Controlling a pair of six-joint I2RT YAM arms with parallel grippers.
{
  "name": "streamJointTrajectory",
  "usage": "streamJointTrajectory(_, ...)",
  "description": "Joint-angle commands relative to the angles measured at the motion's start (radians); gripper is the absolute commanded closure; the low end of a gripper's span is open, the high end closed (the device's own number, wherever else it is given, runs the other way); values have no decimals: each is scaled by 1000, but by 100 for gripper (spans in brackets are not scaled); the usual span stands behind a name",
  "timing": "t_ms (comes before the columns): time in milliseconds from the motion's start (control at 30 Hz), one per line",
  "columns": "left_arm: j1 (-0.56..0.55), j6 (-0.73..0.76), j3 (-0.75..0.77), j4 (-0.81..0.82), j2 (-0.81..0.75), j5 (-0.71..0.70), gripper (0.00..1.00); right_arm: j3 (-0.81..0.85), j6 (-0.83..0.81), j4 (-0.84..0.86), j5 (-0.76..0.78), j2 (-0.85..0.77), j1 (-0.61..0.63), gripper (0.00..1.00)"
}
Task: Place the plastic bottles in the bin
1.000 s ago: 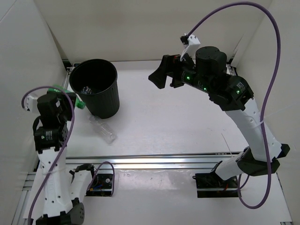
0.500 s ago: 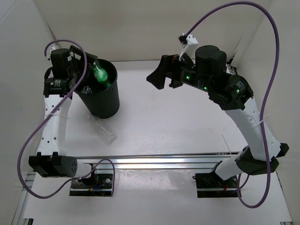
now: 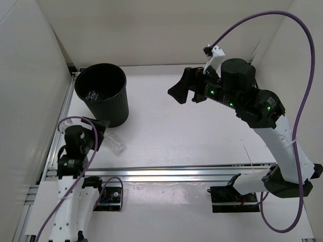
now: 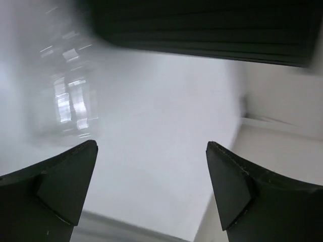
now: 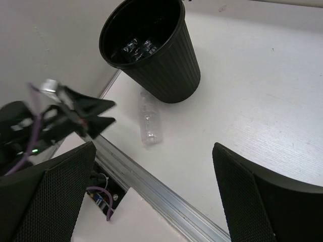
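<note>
- The left gripper (image 3: 102, 134) is well above the table (image 3: 192, 136), near the front-left corner, with its jaws spread apart and nothing between them.
- In the left wrist view the two dark fingers (image 4: 60, 186) sit wide at the bottom corners, with bare white table in the gap.
- The right gripper (image 3: 180, 86) hangs high over the back middle of the table, well away from everything. Its jaws are also wide apart and empty, as the right wrist view shows (image 5: 151, 199).
- One clear bottle (image 3: 116, 144) lies on its side on the table, just on the near side of the bin (image 3: 115, 108).
- From above, the left gripper is just beside this bottle's left end. They do not touch.
- In the left wrist view the bottle is a blurred shape (image 4: 70, 98) ahead and to the left of the open jaws, not between them.
- The black bin stands upright at the back left of the table.
- Bottles (image 3: 93, 95) of glinting clear plastic rest on its floor. Their number cannot be told.
- A metal rail (image 3: 176, 171) runs along the table's near edge.
</note>
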Motion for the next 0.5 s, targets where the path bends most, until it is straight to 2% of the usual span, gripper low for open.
streamJointTrajectory(0,2,-58,-121,15,38,-7,0,3,-4,14,2,9,3,0)
streamJointTrajectory(33,2,-2,-121,24,73,-21,0,15,-4,14,2,23,3,0)
streamJointTrajectory(267,-18,93,-95,64,373,-72,0,35,-25,14,-29,71,3,0)
streamJointTrajectory(467,-27,176,-83,86,545,-150,0,-21,-25,23,-16,71,3,0)
